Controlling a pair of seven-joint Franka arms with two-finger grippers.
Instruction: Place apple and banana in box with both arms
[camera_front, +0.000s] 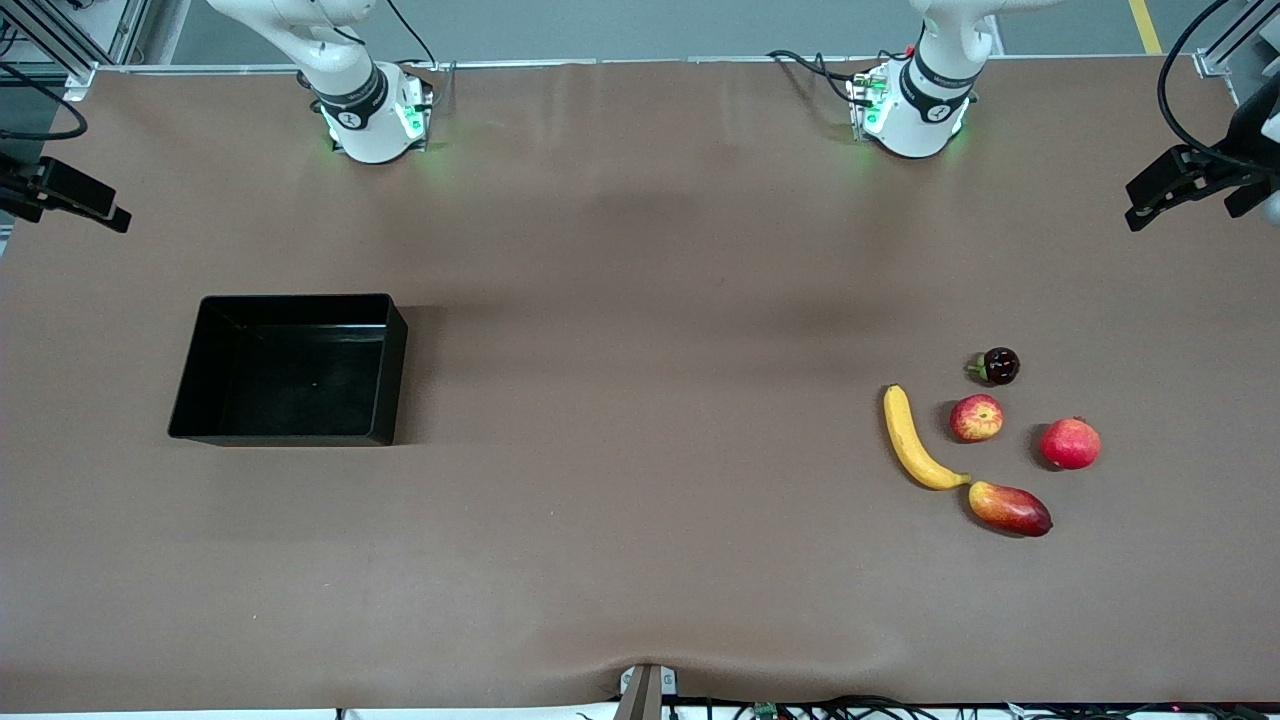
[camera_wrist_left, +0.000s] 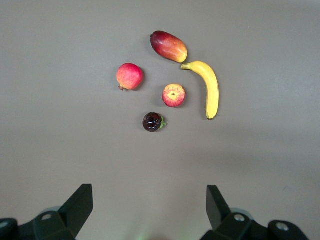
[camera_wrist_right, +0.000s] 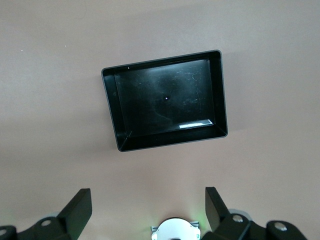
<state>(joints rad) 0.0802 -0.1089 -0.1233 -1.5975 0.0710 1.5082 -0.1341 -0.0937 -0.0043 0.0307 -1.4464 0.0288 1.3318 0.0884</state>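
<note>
The apple (camera_front: 976, 417), red with yellow streaks, lies on the brown table toward the left arm's end, beside the yellow banana (camera_front: 915, 440). The black box (camera_front: 300, 297) stands empty toward the right arm's end. Both grippers are at the edges of the front view, held high. My left gripper (camera_wrist_left: 149, 200) is open and empty, well above the table, with the apple (camera_wrist_left: 173, 95) and banana (camera_wrist_left: 209, 87) below it. My right gripper (camera_wrist_right: 148, 200) is open and empty, high over the table beside the box (camera_wrist_right: 223, 90).
A red-yellow mango (camera_front: 1010, 508), a plain red crowned fruit (camera_front: 1070, 443) and a dark round fruit (camera_front: 997, 366) lie round the apple. The arm bases (camera_front: 370, 115) (camera_front: 915, 105) stand along the table's edge farthest from the front camera. My black grippers (camera_front: 1180, 180) overhang both ends.
</note>
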